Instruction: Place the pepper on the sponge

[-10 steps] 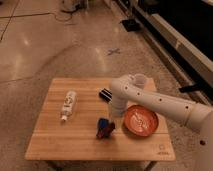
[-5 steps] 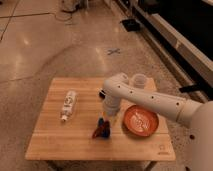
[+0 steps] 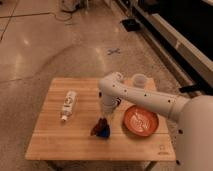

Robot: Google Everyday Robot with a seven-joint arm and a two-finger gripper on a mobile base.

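Note:
The deep-blue sponge lies on the wooden table, a little front of centre. The dark red-brown pepper rests tilted against the sponge's top left side. My gripper points straight down right above them, at the end of the white arm that reaches in from the right. The gripper hides part of the pepper and the sponge.
A white bottle lies on its side at the table's left. A red bowl sits to the right of the sponge, and a clear cup stands at the back right. The table's front edge is close to the sponge.
The arm has swung left, over the middle of the black bar at the back, and the gripper has come down over the sponge and pepper.

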